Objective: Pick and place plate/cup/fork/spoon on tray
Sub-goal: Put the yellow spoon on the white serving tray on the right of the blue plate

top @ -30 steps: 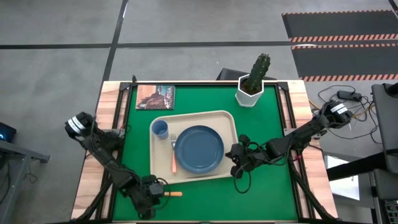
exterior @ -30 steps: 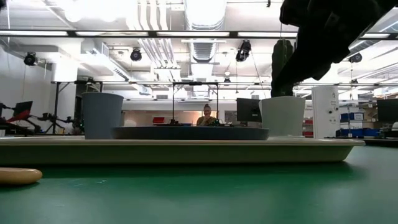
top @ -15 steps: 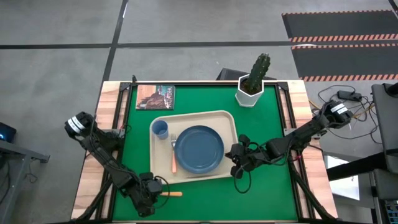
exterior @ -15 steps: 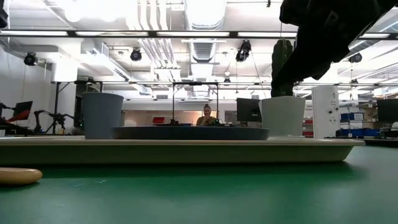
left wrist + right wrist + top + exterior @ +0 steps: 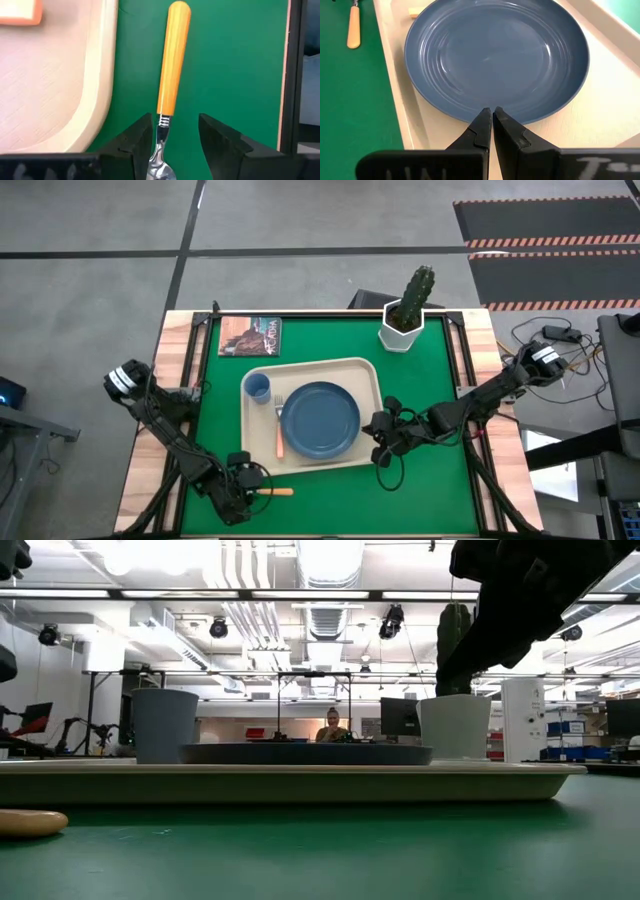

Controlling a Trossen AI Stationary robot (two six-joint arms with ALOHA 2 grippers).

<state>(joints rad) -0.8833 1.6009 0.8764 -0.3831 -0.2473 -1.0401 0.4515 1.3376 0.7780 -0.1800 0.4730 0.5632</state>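
Lower left of the frame: the left gripper (image 5: 243, 488) sits low over the green surface (image 5: 420, 480), its 2 fingers (image 5: 135, 142) spread on either side of the spoon (image 5: 170, 75), not closed on it. The spoon lies just beside the tray (image 5: 365, 375). At centre, the tray carries the cup (image 5: 256, 388), fork (image 5: 279, 430) and plate (image 5: 320, 420). Right of centre, the right gripper (image 5: 491, 131) hovers at the plate's edge, fingers pressed together, holding nothing.

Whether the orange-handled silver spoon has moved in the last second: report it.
No. The orange-handled silver spoon lies just outside the near rim of the cream-beige rectangular tray, exactly where it lay before.
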